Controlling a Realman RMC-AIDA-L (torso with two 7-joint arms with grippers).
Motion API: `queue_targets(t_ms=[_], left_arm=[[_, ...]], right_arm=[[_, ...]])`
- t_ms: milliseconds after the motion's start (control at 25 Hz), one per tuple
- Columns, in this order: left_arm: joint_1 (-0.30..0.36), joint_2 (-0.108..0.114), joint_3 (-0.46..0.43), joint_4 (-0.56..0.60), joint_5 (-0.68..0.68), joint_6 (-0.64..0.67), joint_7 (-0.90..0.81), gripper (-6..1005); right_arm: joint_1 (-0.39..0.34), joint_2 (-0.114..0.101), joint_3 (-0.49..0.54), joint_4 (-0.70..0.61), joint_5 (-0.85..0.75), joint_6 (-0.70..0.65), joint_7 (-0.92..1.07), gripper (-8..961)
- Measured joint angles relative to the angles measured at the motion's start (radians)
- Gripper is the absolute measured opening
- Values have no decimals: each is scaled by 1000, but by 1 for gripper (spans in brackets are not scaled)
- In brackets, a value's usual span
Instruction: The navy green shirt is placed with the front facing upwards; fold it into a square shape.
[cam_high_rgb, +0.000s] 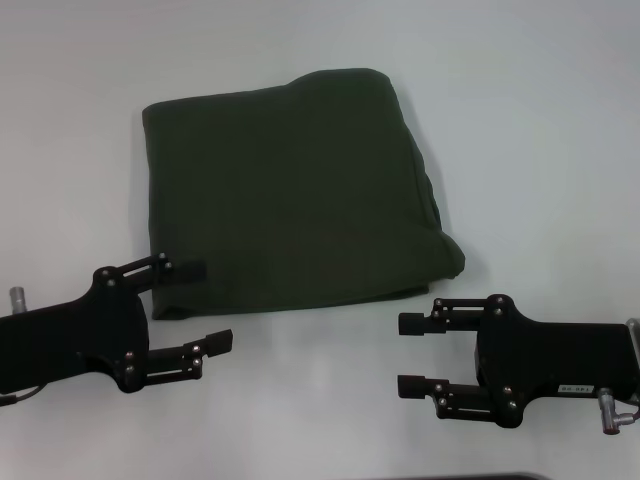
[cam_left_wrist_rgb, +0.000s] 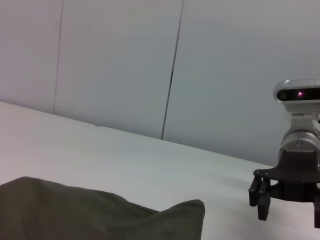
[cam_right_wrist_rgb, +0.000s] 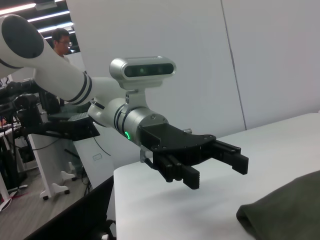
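Both my end effectors open and empty, shirt folded beyond them.

Nearest me, my left end effector (cam_high_rgb: 205, 306) hovers with fingers spread, its upper fingertip just at the shirt's near left corner; my right end effector (cam_high_rgb: 412, 353) hangs apart over the white surface (cam_high_rgb: 540, 130), fingers parted, holding nothing. Farther off, the navy green shirt (cam_high_rgb: 290, 195) lies folded into a rough square. No lettering or label shows on it.

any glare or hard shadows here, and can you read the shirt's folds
Head view: even light, no glare, only faint shadow under the navy green shirt, whose dark cloth hides most folds; left gripper and right gripper open.
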Motion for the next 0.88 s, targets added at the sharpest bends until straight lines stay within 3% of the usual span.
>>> queue_targets(t_ms=[880], left_arm=[[-8, -1, 4, -5, 1, -7, -26, 824]], right_arm=[[15, -6, 4, 1, -3, 10, 25, 624]])
